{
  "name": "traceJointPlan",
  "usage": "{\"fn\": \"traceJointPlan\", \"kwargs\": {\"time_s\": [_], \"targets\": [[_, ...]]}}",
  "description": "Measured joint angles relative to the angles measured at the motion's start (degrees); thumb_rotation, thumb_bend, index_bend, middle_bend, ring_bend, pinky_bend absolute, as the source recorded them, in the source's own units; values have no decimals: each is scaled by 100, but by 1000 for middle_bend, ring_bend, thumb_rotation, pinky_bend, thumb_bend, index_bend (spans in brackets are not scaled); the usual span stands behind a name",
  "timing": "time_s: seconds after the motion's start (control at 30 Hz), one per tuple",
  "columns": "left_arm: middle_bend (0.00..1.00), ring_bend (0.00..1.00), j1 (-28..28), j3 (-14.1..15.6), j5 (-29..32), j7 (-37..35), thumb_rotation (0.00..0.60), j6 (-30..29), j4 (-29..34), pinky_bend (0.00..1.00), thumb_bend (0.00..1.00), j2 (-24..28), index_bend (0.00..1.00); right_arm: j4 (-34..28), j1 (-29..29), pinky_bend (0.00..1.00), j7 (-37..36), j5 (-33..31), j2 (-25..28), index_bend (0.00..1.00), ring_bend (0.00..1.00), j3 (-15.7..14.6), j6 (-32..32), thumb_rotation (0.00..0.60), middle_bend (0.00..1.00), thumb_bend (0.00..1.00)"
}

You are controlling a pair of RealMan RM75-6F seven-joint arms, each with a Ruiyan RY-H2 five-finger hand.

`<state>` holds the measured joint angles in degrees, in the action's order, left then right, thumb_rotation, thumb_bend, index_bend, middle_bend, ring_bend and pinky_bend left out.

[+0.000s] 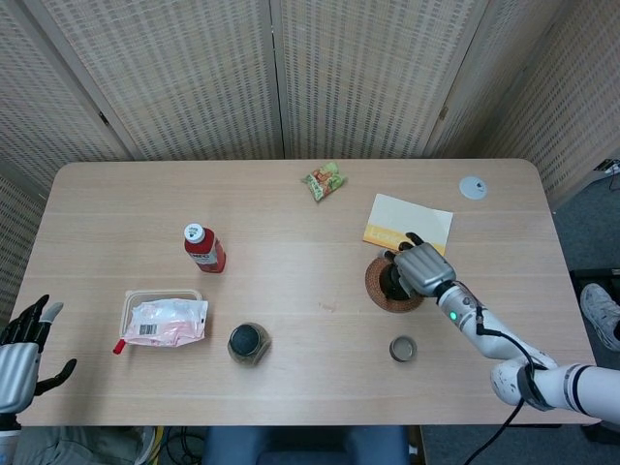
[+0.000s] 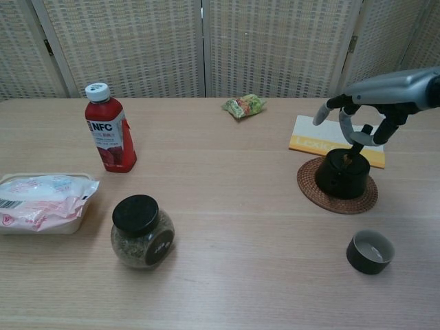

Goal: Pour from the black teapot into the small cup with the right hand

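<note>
On a round woven coaster [image 2: 306,185] at the table's right side sits the black teapot [image 2: 342,173]. Just above it hangs the right hand [image 2: 363,117], fingers curled loosely downward and apart, holding the teapot's handle; whether a fingertip touches the lid is unclear. Nearer the front edge stands the small cup [image 2: 370,251]. Off the table's left edge, the left hand [image 1: 21,354] is spread and idle.

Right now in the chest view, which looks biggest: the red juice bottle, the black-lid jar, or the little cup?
1. Red juice bottle, tallest.
2. Black-lid jar, though it's nearer the camera, so this is unsure.
3. Little cup, clearly smallest.
</note>
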<state>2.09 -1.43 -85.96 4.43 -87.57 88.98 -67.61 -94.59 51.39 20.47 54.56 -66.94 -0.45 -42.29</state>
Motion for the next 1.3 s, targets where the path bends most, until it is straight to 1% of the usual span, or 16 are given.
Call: {"fn": "traceJointPlan", "kwargs": {"time_s": [0.1,0.17,0.23,0.3,0.43,0.6,0.77,0.97,1.3], "targets": [[0,72,-26,14,8,-37,600,-12,-21,127,242,3,90,-138,-74,75,131,23,81,174,176,-79,-120,600,432,534],[0,73,-43,15,15,-68,600,-31,-37,127,243,6,90,-201,-119,75,195,35,117,174,176,-109,-212,600,390,466],[0,73,-57,16,12,-99,600,-53,-56,127,243,6,90,-267,-173,75,266,37,152,174,176,-126,-341,600,355,357],[0,73,-71,26,-12,-127,600,-74,-75,127,243,7,90,-322,-227,75,366,20,184,174,176,-137,-495,600,347,288],[0,73,-92,37,-34,-172,600,-102,-104,127,243,3,90,-351,-301,75,647,-145,241,174,176,-166,-707,600,335,214],[0,73,-105,49,-50,-207,600,-106,-138,127,243,-18,90,-234,-378,75,849,-510,282,174,176,-217,-749,600,334,207],[0,74,-110,50,-58,-224,600,-107,-165,127,243,-33,90,-1,-480,75,886,-628,253,174,176,-308,-657,600,335,210],[0,74,-104,57,-82,-204,600,-95,-157,127,243,-51,90,318,-604,75,779,-504,43,174,174,-354,-558,600,335,212],[0,74,-136,65,-81,-187,600,-122,-137,127,242,-47,90,792,-742,75,545,-131,-360,174,162,-329,-381,600,335,213]]}}
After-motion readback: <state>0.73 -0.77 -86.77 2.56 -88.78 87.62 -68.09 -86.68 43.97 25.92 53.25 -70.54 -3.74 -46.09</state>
